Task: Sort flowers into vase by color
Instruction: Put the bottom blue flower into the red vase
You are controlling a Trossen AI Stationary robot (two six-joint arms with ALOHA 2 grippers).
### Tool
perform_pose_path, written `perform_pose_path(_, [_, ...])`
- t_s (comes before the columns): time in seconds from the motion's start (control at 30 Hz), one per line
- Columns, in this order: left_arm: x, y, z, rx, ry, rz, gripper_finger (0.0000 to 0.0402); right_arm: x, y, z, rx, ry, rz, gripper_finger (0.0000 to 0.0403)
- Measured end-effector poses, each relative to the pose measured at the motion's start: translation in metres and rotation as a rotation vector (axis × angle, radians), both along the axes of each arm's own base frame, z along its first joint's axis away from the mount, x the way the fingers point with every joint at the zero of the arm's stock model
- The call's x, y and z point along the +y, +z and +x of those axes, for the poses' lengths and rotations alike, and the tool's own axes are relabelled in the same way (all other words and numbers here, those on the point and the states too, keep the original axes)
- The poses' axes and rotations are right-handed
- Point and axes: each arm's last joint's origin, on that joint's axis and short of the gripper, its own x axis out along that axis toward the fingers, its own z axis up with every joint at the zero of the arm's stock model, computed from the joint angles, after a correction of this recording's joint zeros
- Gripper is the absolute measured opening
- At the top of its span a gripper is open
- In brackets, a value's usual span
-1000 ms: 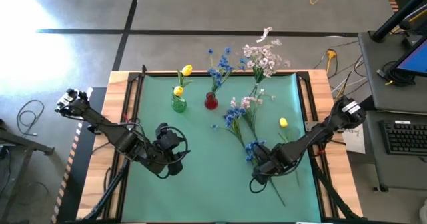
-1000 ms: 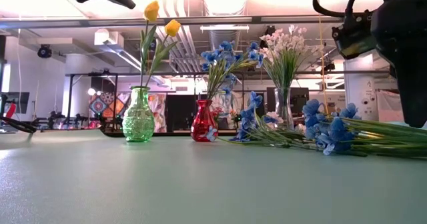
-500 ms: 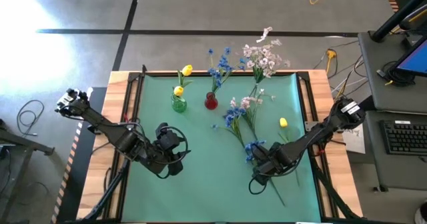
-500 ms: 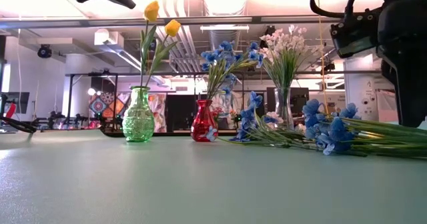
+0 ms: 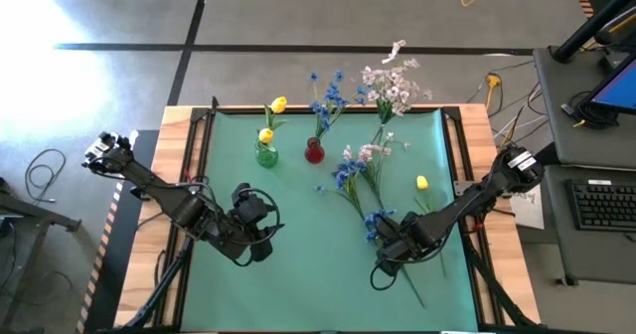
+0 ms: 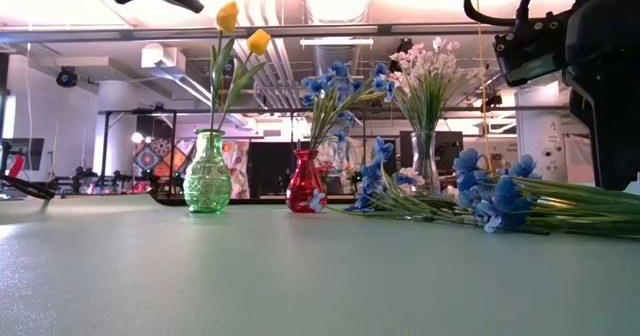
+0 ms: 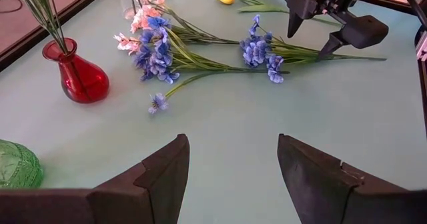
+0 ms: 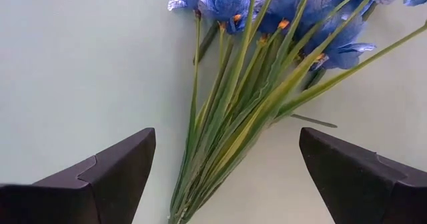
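Surface: pale green table covering [image 8: 80,64], plain and flat.
Flowers: a bundle of blue blossoms [image 8: 267,7] — clustered at one edge of the view, lying on the covering.
Stems: long green stems [image 8: 233,111] fanning from the blossoms toward the gripper.
Right gripper [image 8: 223,174]: two dark fingers [image 8: 113,167] spread wide — one on each side of the stems, not touching them.

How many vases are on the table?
3: a green vase with yellow flowers, a red vase beside it with blue ones, and a clear vase, hard to see from above, with pink-white blossoms.
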Motion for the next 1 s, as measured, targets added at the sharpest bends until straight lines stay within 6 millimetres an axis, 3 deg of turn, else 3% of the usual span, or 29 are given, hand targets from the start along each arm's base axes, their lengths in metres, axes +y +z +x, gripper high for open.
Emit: perform_pose_path(1.0, [0.0000,0.0000,0.0000,0.000,0.000,0.000,0.0213,0.0004,-0.0019,-0.0010,0.043,-0.070,0.049,0.0364])
